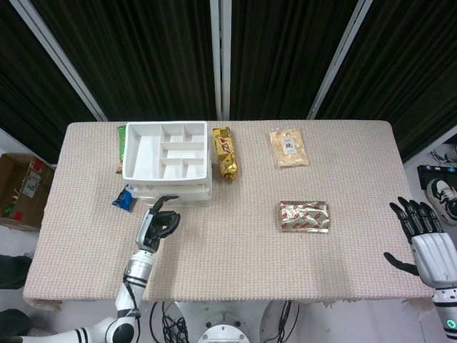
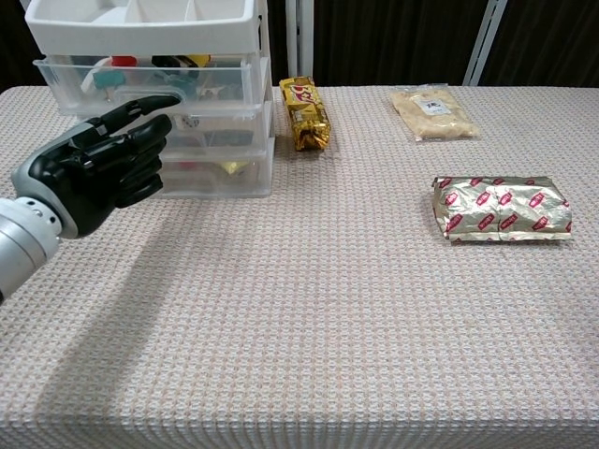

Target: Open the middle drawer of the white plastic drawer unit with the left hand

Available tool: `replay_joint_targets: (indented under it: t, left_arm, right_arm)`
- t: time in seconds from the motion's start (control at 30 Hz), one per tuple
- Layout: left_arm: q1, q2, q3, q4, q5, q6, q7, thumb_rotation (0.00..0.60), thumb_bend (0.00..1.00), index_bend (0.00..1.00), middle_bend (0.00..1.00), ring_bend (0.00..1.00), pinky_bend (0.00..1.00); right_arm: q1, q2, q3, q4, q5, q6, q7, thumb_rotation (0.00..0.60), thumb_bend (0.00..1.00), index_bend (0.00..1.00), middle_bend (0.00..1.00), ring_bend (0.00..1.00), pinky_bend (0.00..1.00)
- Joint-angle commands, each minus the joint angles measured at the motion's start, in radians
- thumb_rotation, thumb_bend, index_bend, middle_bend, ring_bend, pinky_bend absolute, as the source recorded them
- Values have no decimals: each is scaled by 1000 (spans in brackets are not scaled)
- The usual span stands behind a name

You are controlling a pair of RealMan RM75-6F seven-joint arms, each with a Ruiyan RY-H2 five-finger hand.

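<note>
Bright, even overhead light fills both views. The table [image 2: 374,309] is well exposed, with a soft shadow at lower left of the chest view. The foil packet [image 2: 501,208] shows mild glare. Focus is sharp; backgrounds stay dark.

The left hand [image 2: 98,173] covers the front of the middle drawer [image 2: 215,120] so contact cannot be judged, the drawer unit [image 2: 150,28] runs off the chest view's top edge, and the right hand [image 1: 427,239] is cut by the head view's right edge.
</note>
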Motion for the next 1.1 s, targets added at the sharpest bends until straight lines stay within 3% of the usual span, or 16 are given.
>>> replay_joint_targets:
  t: [0.03,0.1,0.23,0.37,0.57,0.67,0.8,0.93,1.1]
  left_arm:
    - [10,7,16,-11,15,13,2,600,398,501,855,928,1000]
    - [16,13,28,-20,23,17,9,600,397,457,851,924,1000]
    - [37,43,50,-65,28,30,22,600,395,247,810,887,1000]
    - [62,81,89,-102,34,43,87,600,394,171,767,866,1000]
    - [89,191,151,-178,40,29,194,600,393,150,741,861,1000]
    - [105,238,171,-169,116,104,323,600,393,247,749,869,1000]
    - [121,284,157,-144,226,238,556,600,392,379,765,872,1000]
    - [98,367,120,-168,260,253,771,600,392,323,771,873,1000]
    - [47,417,72,-202,201,179,863,600,393,212,796,896,1000]
  right_arm:
    - [-1,0,-1,-1,-3,2,-1,600,49,0,0,0,0]
    - [-1,0,-1,-1,-4,3,-1,600,50,0,0,0,0]
    - [-2,1,-1,-1,-9,7,2,600,49,0,0,0,0]
    - [-3,3,0,3,-8,10,10,600,50,0,0,0,0]
    - [-1,0,1,15,-7,8,25,600,49,0,0,0,0]
    - [-2,1,1,21,-6,10,32,600,49,0,0,0,0]
    - [-3,2,1,25,-9,15,34,600,49,0,0,0,0]
    - [-3,2,2,28,-13,20,39,600,49,0,0,0,0]
    - [-5,1,4,35,-11,25,49,600,50,0,0,0,0]
